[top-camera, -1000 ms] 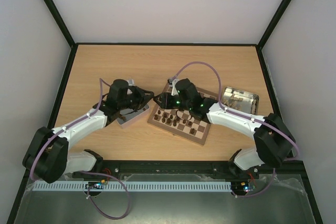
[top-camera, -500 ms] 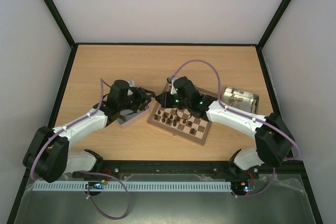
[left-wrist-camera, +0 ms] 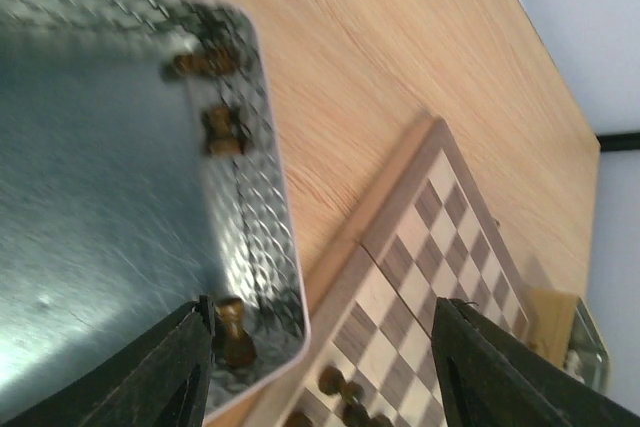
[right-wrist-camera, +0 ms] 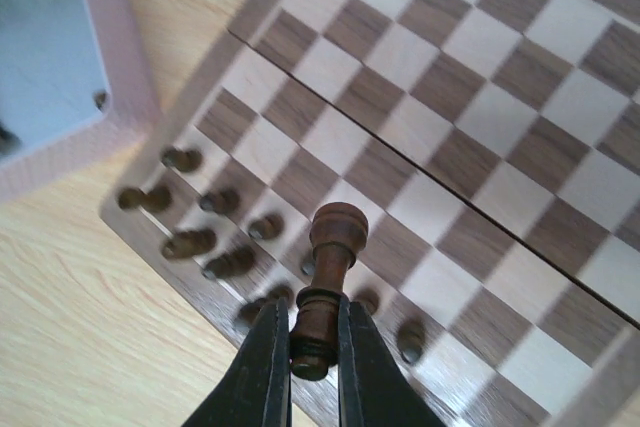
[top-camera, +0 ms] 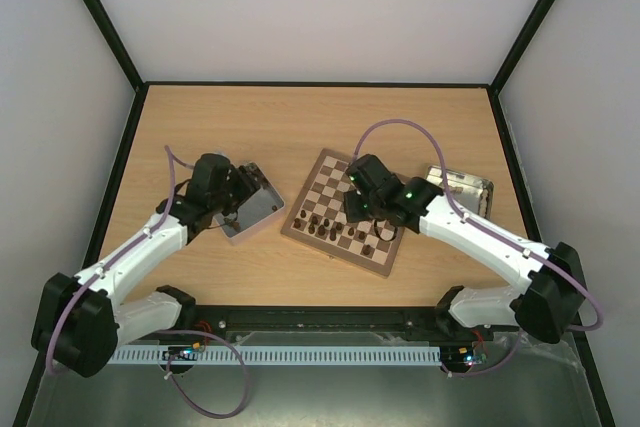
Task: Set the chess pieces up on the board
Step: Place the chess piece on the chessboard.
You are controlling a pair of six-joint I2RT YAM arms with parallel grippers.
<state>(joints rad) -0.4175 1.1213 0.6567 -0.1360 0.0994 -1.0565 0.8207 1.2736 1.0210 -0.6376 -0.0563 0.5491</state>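
The board (top-camera: 330, 187) lies mid-table, with several dark chess pieces (top-camera: 335, 229) standing along its near rows. My right gripper (top-camera: 352, 215) hangs over those rows, shut on the head of a tall dark brown chess piece (right-wrist-camera: 325, 277) whose base points away from the fingers (right-wrist-camera: 268, 357). In the right wrist view the board (right-wrist-camera: 450, 117) and its standing pieces (right-wrist-camera: 190, 243) lie below the held piece. My left gripper (left-wrist-camera: 320, 367) is open and empty, above the grey tray's corner. That tray (left-wrist-camera: 270, 197) holds loose pieces (left-wrist-camera: 222, 130); one piece (left-wrist-camera: 235, 332) lies by the left finger (left-wrist-camera: 160, 377).
The grey tray (top-camera: 268, 189) sits just left of the board, touching or nearly touching its edge. A second metal tray (top-camera: 462, 189) with more pieces lies at the right. Black frame rails border the table.
The grippers were together at the board's left corner. Since then the left one has opened and drawn back over the grey tray; the right one shut on the piece and carried it over the near rows.
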